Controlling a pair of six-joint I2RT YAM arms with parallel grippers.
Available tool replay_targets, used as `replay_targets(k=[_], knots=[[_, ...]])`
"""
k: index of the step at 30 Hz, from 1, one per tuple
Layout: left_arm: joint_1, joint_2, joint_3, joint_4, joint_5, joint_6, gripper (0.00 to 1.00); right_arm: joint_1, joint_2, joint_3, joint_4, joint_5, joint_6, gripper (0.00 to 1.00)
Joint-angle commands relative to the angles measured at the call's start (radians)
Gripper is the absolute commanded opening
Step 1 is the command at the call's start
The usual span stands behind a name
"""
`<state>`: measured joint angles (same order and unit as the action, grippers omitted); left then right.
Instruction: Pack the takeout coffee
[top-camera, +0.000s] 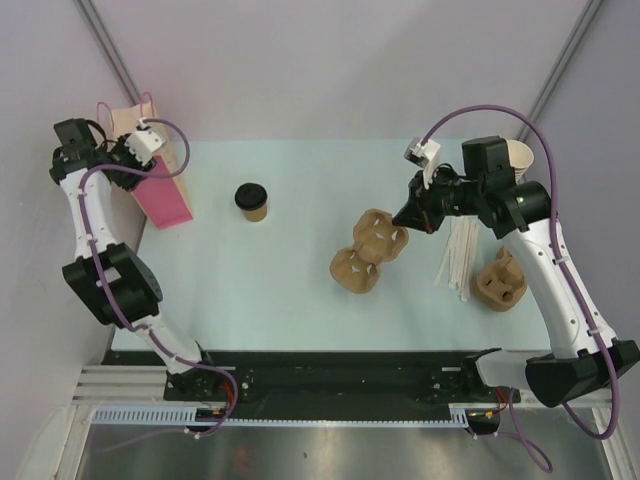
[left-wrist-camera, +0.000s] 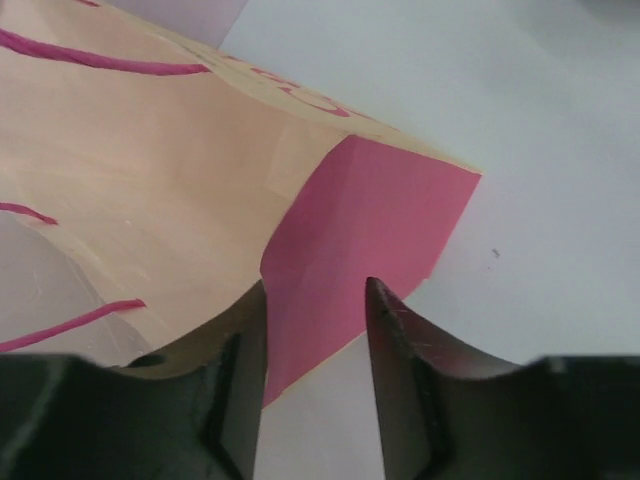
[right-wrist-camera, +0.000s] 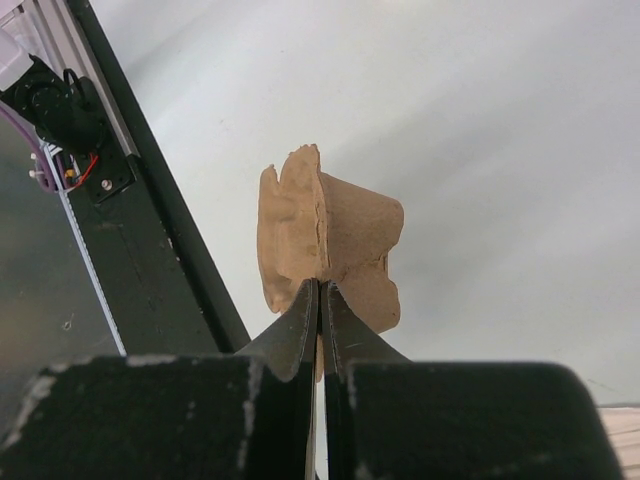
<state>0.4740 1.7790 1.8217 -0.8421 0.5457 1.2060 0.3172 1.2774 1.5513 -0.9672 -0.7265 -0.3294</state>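
The takeout coffee (top-camera: 251, 200), a small tan cup with a black lid, stands upright on the pale table, left of centre, with no gripper near it. My right gripper (top-camera: 405, 215) is shut on the rim of a brown moulded-pulp cup carrier (top-camera: 368, 250). The right wrist view shows the closed gripper (right-wrist-camera: 322, 285) pinching the carrier's edge (right-wrist-camera: 335, 225). My left gripper (top-camera: 135, 165) is at the tan and pink paper bag (top-camera: 165, 195) at the far left. In the left wrist view the gripper (left-wrist-camera: 315, 285) is open, with the bag's pink side panel (left-wrist-camera: 370, 220) between its fingers.
A second pulp carrier (top-camera: 500, 282) lies at the right, with white stirrers (top-camera: 458, 258) beside it. A lidless tan cup (top-camera: 520, 155) shows behind the right arm. The black rail (top-camera: 330, 375) runs along the table's near edge.
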Motion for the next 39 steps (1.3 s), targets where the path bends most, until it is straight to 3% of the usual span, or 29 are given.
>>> replay_targets(k=[1,3,4,7,19,25,31,35,39], knots=[[0.009,-0.038,0.018,-0.142,0.02,0.137,0.34,-0.015,-0.033,0.003,0.018,-0.025,0.004,0.0],[0.009,-0.058,-0.014,-0.184,0.03,0.168,0.24,-0.02,-0.038,0.003,0.021,-0.027,0.009,0.0],[0.011,-0.07,-0.028,-0.199,0.03,0.171,0.14,-0.024,-0.039,0.003,0.021,-0.028,0.012,0.0],[0.02,-0.13,-0.073,-0.166,0.051,0.115,0.0,-0.03,-0.046,0.006,0.024,-0.03,0.015,0.0],[0.008,-0.366,0.011,0.003,0.249,-0.262,0.0,-0.093,-0.064,0.038,0.027,-0.047,0.061,0.0],[-0.084,-0.476,0.027,0.075,0.264,-0.358,0.0,-0.145,-0.072,0.059,0.033,-0.057,0.09,0.0],[-0.308,-0.524,0.06,0.093,0.235,-0.434,0.0,-0.202,-0.082,0.061,0.061,-0.063,0.138,0.0],[-0.539,-0.543,0.065,0.072,0.204,-0.438,0.0,-0.294,-0.09,0.064,0.073,-0.074,0.167,0.0],[-0.727,-0.552,0.051,-0.049,0.181,-0.328,0.0,-0.423,-0.089,0.081,0.058,-0.103,0.167,0.0]])
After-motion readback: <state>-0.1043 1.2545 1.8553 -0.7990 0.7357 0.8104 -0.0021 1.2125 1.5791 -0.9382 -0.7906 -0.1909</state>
